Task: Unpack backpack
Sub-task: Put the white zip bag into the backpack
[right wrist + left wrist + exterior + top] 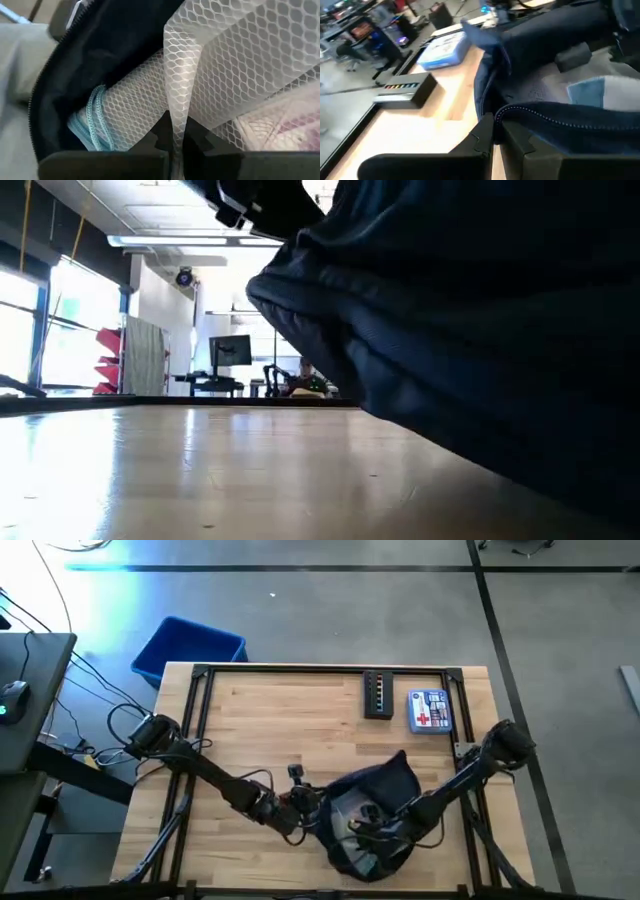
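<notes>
Pinching the backpack [375, 815] rim, the left gripper [496, 131] has its jaws closed; inside, the right gripper [172, 135] jaws clamp white mesh [240, 65]

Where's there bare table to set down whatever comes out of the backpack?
The table's far-left stretch, from the black box leftward, is bare, as is the near-left corner. Crowded: the near middle, where the backpack lies with the left gripper pinching its edge and the right gripper inside.
</notes>
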Robot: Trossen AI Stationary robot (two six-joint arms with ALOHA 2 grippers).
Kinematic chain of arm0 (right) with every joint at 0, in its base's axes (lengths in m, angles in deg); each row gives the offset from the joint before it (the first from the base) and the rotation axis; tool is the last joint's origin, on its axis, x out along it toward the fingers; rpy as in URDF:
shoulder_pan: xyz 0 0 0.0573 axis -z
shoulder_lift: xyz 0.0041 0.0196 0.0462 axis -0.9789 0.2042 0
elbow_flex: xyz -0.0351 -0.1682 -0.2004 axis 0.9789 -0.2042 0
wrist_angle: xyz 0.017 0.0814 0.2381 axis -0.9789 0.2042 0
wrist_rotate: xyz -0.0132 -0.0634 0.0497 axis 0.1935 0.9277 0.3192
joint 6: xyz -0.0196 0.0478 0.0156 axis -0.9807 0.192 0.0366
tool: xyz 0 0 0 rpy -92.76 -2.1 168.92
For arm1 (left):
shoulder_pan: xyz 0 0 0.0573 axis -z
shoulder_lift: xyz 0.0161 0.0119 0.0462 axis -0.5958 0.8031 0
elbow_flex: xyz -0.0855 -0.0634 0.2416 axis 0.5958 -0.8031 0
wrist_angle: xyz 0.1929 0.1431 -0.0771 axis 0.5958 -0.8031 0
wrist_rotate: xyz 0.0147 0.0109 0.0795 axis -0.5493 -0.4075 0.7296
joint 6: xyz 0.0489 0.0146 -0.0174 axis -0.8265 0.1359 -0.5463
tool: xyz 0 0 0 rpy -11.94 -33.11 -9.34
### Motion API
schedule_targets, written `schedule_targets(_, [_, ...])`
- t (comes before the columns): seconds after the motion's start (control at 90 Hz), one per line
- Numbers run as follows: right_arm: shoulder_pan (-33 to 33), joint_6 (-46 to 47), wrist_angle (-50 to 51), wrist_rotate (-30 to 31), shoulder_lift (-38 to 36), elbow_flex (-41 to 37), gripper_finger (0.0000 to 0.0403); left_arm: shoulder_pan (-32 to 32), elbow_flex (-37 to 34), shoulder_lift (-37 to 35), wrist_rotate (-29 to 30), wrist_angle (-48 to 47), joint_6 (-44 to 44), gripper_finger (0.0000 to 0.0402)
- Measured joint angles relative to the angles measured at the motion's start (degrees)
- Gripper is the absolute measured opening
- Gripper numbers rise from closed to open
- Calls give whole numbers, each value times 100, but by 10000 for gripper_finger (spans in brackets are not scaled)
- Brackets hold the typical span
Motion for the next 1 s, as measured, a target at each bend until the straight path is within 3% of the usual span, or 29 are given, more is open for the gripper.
schedule_targets(0.167, [82,-140,-82,225,2,37,0,-50,0,-21,-362,-22,-366,27])
schedule_targets(0.411, [247,-60,-126,515,7,37,0,-452,0,-270,-749,-480,-388,151])
schedule_targets(0.589, [312,103,-107,672,7,37,0,-651,2,-1195,-813,-1195,-381,213])
schedule_targets(0.7, [350,178,-108,671,8,37,0,-567,13,-1866,-942,-1724,15,226])
schedule_targets(0.811, [380,388,-37,570,9,39,0,-330,15,-2294,-1844,-2445,940,225])
schedule_targets(0.889, [452,527,-48,207,9,39,0,-83,-61,-2269,-2258,-2703,1612,219])
schedule_targets(1.0, [631,864,-24,-250,9,42,0,319,-173,-1766,-2235,-2730,1965,205])
